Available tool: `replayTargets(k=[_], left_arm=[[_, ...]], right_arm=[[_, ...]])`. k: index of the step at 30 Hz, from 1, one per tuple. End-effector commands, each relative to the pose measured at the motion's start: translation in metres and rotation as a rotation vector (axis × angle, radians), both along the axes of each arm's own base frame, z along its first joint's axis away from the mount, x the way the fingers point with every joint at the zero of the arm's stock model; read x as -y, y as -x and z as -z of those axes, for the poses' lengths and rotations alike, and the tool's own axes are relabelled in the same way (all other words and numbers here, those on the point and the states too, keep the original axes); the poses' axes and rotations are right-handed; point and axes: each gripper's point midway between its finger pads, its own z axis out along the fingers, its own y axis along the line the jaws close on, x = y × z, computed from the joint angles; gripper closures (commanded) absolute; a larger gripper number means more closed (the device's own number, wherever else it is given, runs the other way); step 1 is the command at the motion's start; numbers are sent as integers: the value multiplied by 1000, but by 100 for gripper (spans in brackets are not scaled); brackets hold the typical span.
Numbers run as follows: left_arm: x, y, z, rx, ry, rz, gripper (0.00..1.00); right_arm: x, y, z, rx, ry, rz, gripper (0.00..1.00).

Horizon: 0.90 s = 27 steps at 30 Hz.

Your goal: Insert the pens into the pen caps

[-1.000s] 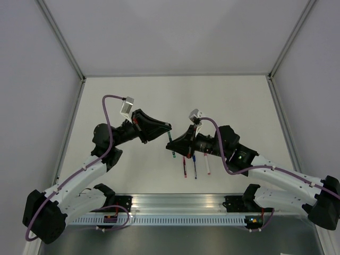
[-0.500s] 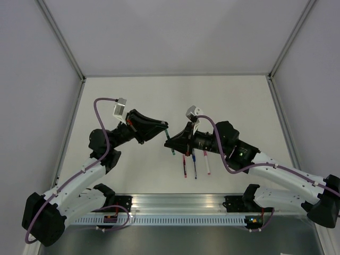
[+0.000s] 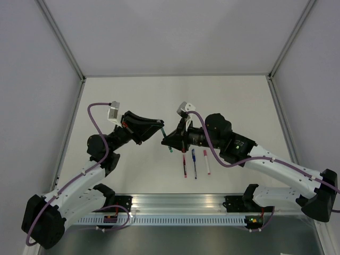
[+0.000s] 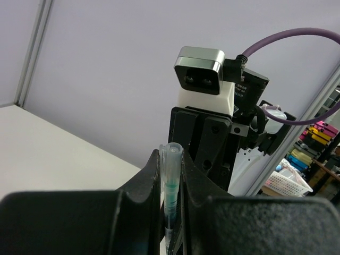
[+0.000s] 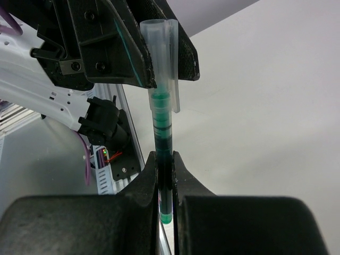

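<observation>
Both arms are sitting further toward 9 o'clock than a second ago in the top view, and the meeting point of the two grippers is shifting with them. The left arm's elbow is also drawing lower, toward 6 o'clock.

Left gripper (image 3: 160, 127) is facing the right gripper (image 3: 168, 141) just left of table (image 3: 133, 95) centre, left one at about 10 o'clock of the right one, tips nearly touching.

Right wrist view: right jaws are standing narrow, pinching the green pen (image 5: 162, 135) on its lower barrel, and the pen is pointing straight up to 12 o'clock. Its upper end is sitting inside the translucent pen cap (image 5: 158, 58), green tip section showing through the cap wall. Cap is being clamped between the left fingers (image 5: 122, 48) at the top of that view.

Left wrist view: left jaws are closing tight on the cap, with the capped pen running down to 6 o'clock between them. How deep the pen is seated, cannot tell.

On the table at about 5 o'clock of the right gripper, the red pen (image 3: 184, 166), blue pen (image 3: 194, 164) and white pen (image 3: 206, 162) are lying side by side, near each other but apart, each running 12 to 6.
</observation>
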Motion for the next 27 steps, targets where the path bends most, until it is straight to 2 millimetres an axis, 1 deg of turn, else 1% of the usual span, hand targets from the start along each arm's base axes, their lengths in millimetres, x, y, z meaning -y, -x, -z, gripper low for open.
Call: replayTargets(k=[1, 2, 5, 8, 9, 10, 11, 12, 13, 14, 16, 17, 18, 20, 21, 22, 23, 24, 25, 26, 27], left_arm=[[17, 52, 63, -79, -183, 300, 98], [17, 51, 63, -81, -179, 301, 98], [16, 54, 64, -86, -160, 319, 98], [18, 54, 61, -93, -166, 339, 97], [18, 53, 56, -83, -162, 337, 76], [19, 50, 53, -86, -154, 319, 63], [18, 49, 50, -90, -155, 308, 58], [18, 48, 39, -69, -147, 298, 57], [17, 46, 33, -56, -141, 276, 54], [16, 46, 25, -45, -134, 264, 49], [16, 41, 10, -38, -136, 235, 34], [17, 39, 6, -37, -139, 227, 30], [18, 36, 1, -49, -149, 220, 22], [18, 33, -2, -50, -159, 205, 11], [18, 32, -3, -67, -172, 198, 1], [17, 26, -2, -67, -174, 162, 0], [16, 23, 1, -75, -182, 140, 0], [15, 21, 3, -79, -193, 114, 0], [13, 13, 14, -98, -237, 60, 0], [11, 7, 21, -77, -274, 17, 0], [7, 2, 26, -87, -294, -31, 0]], right_arm=[[20, -51, -141, 262, -349, 261, 100], [20, -51, -145, 268, -354, 262, 100], [19, -52, -148, 275, -355, 259, 100], [11, -47, -140, 264, -324, 208, 100], [7, -47, -133, 251, -308, 194, 100], [4, -39, -129, 247, -306, 144, 100], [-1, -34, -114, 224, -285, 111, 100], [-1, -30, -107, 214, -278, 86, 100], [-3, -22, -99, 205, -264, 45, 100], [-3, -21, -81, 187, -233, 37, 100], [4, -18, -74, 205, -219, 44, 100], [8, -20, -63, 200, -197, 61, 100], [13, -18, -66, 218, -194, 68, 100], [17, -18, -57, 202, -160, 84, 100], [23, -20, -59, 199, -155, 116, 100], [28, -22, -49, 169, -120, 138, 100], [31, -24, -45, 152, -99, 165, 100], [41, -34, -40, 138, -78, 240, 100], [48, -36, -19, 87, -18, 280, 100], [55, -42, -9, 65, 5, 339, 100], [59, -42, 9, 23, 50, 354, 100]])
